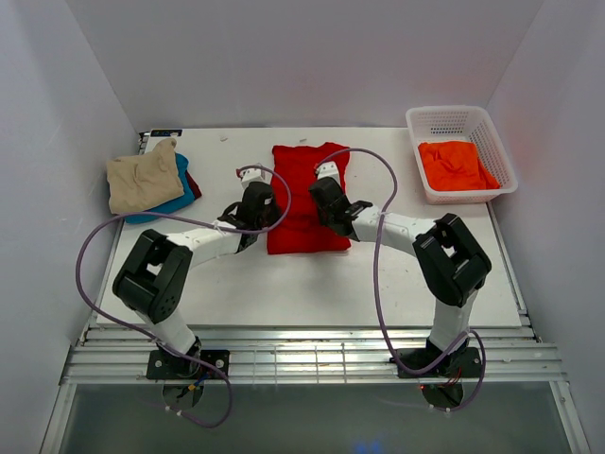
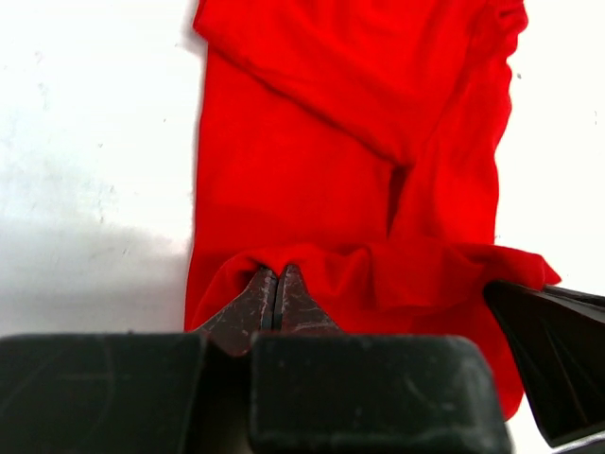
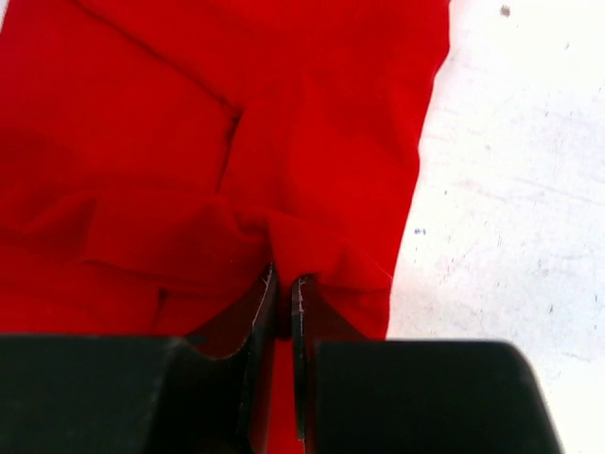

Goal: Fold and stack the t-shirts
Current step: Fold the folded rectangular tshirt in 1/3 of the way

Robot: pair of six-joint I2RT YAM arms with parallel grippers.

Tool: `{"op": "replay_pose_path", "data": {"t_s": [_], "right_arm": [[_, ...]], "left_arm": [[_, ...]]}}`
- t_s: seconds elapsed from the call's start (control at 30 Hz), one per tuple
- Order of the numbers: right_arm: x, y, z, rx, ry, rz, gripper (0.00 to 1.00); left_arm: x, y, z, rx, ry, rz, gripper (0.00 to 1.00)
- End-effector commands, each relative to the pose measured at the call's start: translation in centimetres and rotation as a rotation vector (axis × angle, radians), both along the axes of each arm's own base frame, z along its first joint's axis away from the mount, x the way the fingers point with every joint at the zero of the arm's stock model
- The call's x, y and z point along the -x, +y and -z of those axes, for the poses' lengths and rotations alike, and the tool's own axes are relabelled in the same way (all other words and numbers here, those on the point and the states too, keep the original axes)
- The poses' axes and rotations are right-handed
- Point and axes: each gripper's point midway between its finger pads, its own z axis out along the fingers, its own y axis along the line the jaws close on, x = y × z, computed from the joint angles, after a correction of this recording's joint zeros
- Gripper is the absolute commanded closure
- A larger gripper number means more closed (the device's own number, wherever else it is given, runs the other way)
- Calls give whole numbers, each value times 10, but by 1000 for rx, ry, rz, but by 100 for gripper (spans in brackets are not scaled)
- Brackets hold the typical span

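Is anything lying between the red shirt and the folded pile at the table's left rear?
Nothing visible: bare table between the red shirt and the pile. Left hand and right hand are shut on bunched folds of the shirt.

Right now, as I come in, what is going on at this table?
Two robot arms are folding a bright red t-shirt lying mid-table. The left gripper and right gripper are each shut on a bunched fold of it, near its left and right edges. A tan t-shirt tops a far-left pile over teal blue cloth and dark red cloth; an orange t-shirt lies in the white basket.
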Motion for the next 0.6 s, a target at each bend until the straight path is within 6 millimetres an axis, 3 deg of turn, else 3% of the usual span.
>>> {"op": "replay_pose_path", "data": {"t_s": [0.0, 0.33, 0.4, 0.43, 0.47, 0.5, 0.57], "right_arm": [[-24, 9, -18, -27, -56, -10, 92], [-35, 7, 4, -1, -19, -5, 92], [-41, 5, 11, 12, -13, 5, 86], [-44, 4, 11, 21, -17, 4, 71], [-46, 4, 10, 29, -23, 4, 63], [-51, 0, 6, 49, -42, 20, 56], [-55, -2, -14, 64, -86, 15, 50]], "left_arm": [[-17, -11, -9, 30, -26, 45, 100], [-33, -16, 22, 24, 24, 72, 100], [-35, -15, 24, 15, 25, 66, 100], [-37, -11, 24, 7, 19, 48, 93], [-39, -9, 21, 0, 9, 34, 84], [-43, -7, 15, -4, -8, 21, 63], [-50, 0, -4, -28, -58, -11, 46]]}}
